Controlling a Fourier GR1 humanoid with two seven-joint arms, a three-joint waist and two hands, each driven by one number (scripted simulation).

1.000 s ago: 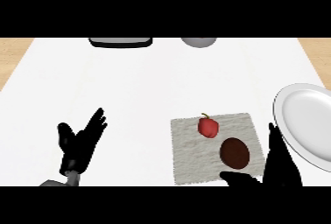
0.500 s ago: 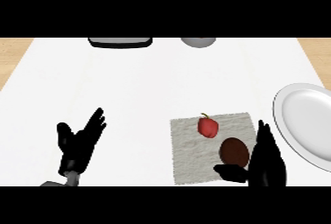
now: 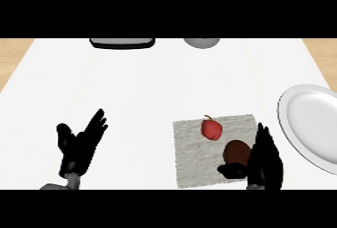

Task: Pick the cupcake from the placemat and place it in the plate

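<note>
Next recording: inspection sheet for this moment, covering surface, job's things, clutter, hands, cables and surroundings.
Surface: white counter top.
Job's things: brown cupcake sits on the pale textured square placemat, near its right edge; round white plate lies to the right, cupcake not yet on it.
Clutter: small red pepper-like item on the placemat; dark tray and grey round object at the far edge, cut off.
Hands: left hand open, resting lower left; right hand open beside the cupcake, contact unclear.
Cables: nothing seen.
Surroundings: wood-coloured strips past the counter's far corners.
</note>
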